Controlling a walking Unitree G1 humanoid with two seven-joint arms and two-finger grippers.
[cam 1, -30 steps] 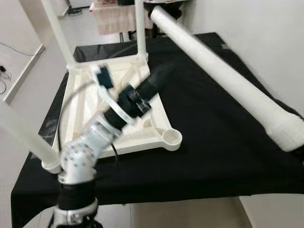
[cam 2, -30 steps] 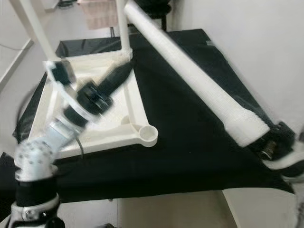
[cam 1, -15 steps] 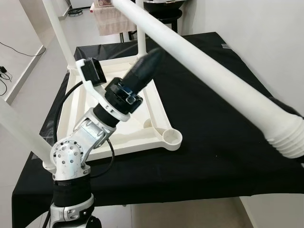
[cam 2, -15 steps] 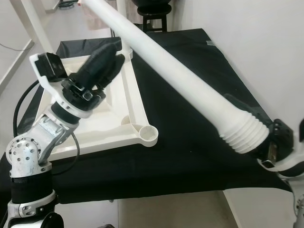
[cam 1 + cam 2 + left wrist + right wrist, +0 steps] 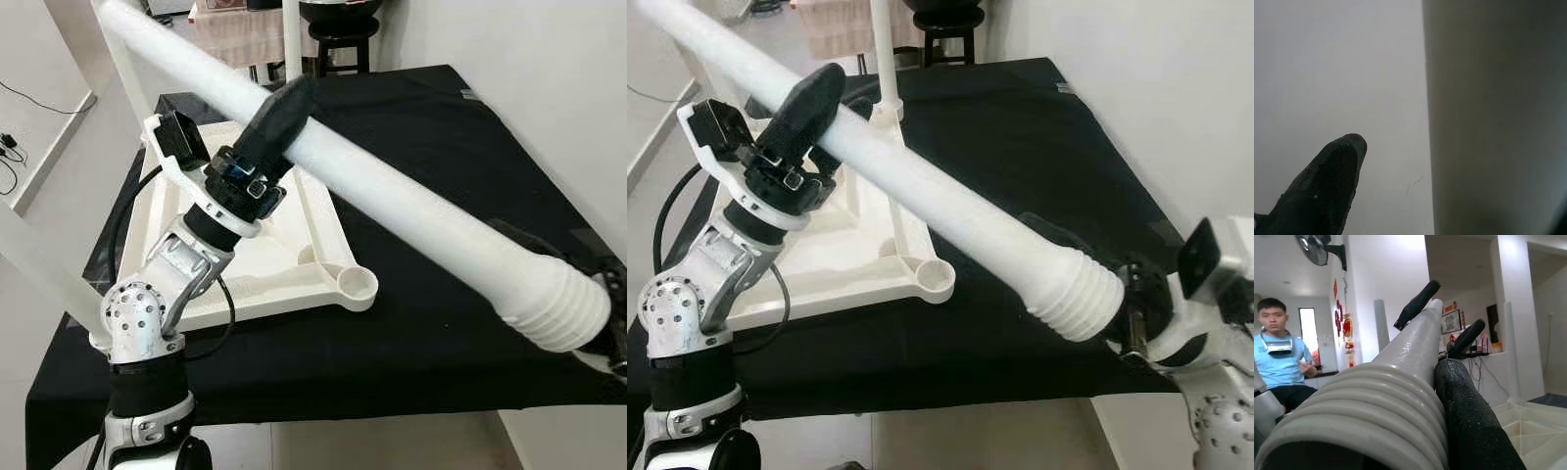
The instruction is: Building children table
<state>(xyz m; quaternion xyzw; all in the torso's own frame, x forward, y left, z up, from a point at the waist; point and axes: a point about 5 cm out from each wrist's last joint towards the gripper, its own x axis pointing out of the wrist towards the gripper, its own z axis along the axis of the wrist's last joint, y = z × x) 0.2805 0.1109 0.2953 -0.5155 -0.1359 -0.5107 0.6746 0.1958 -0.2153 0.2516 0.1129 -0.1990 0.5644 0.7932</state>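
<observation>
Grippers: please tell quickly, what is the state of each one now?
Left gripper: open around the white table leg, at mid-length.
Right gripper: closed on the same leg, near its ribbed end.

Black cloth (image 5: 441, 196) as the reference surface. Beyond its far edge: a dark stool (image 5: 338, 39) and, beside that, a pale draped cloth (image 5: 230, 34). Right wrist view: a wall fan (image 5: 1320, 249), red hanging decorations (image 5: 1344, 325), a person in a light blue shirt (image 5: 1281, 364).
</observation>
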